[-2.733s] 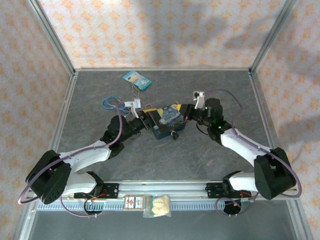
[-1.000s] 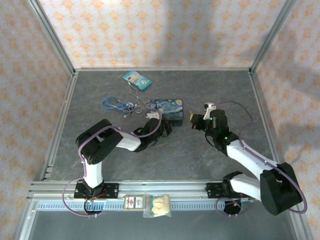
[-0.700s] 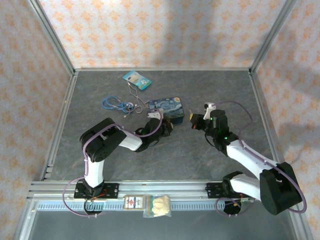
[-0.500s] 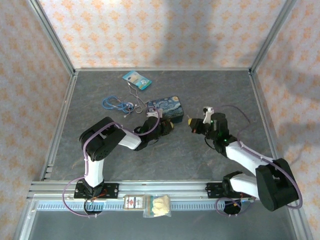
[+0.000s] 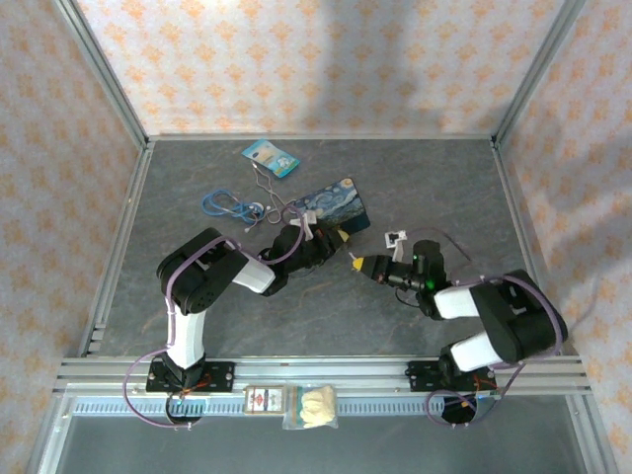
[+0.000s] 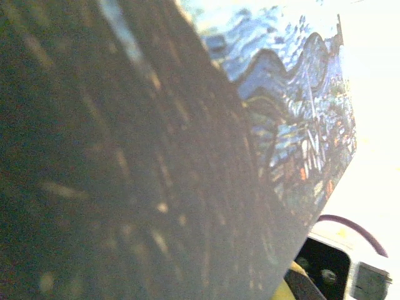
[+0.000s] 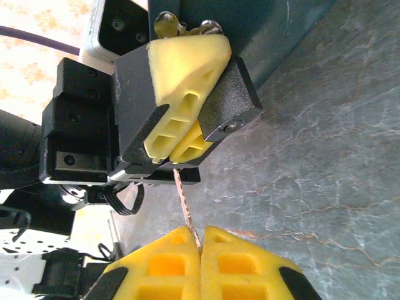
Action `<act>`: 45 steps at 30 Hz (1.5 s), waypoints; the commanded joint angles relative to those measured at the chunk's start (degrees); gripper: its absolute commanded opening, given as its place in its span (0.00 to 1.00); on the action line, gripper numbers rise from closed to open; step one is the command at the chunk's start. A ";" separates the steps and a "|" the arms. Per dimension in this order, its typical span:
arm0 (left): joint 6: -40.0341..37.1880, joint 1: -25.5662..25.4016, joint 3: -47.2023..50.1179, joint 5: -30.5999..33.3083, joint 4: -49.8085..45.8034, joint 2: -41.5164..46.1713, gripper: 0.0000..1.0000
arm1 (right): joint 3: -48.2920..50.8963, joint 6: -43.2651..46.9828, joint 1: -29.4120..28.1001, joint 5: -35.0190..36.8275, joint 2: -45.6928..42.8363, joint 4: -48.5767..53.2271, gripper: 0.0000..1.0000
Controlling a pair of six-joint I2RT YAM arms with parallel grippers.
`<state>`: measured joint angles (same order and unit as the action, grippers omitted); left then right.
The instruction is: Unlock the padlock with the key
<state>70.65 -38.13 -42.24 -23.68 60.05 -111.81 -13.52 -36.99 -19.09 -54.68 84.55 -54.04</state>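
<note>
Tin (image 5: 336,202) has tipped on grey table (image 5: 444,188); right hand (image 7: 200,237) pinches key (image 7: 183,200), left hand (image 5: 334,240) closed.

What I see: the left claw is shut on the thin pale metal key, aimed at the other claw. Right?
Wrong claw: the right claw is shut on the thin pale metal key, aimed at the left claw, as the right wrist view shows.

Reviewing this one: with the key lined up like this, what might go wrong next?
1. The right gripper pinches the thin key only at its end; pushed in, it may twist or slip.
2. The key tip points at the shut left gripper, and I cannot tell where the keyhole is, so it may jam against the jaws.
3. The tin sits tilted beside the left gripper and may shift.
</note>
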 commanded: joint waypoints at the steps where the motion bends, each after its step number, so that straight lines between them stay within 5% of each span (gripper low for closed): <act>1: 3.07 0.08 0.31 -1.98 6.22 0.10 0.00 | 0.18 -5.00 0.59 -4.18 3.60 -13.40 0.00; 45: 5.56 0.24 2.35 -2.77 14.37 -0.60 0.00 | -2.97 -16.11 3.45 -10.21 19.71 -32.96 0.00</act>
<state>75.20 -37.71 -39.57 -25.08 68.84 -112.03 -15.75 -52.34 -15.68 -63.86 103.59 -81.30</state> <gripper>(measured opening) 0.079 0.045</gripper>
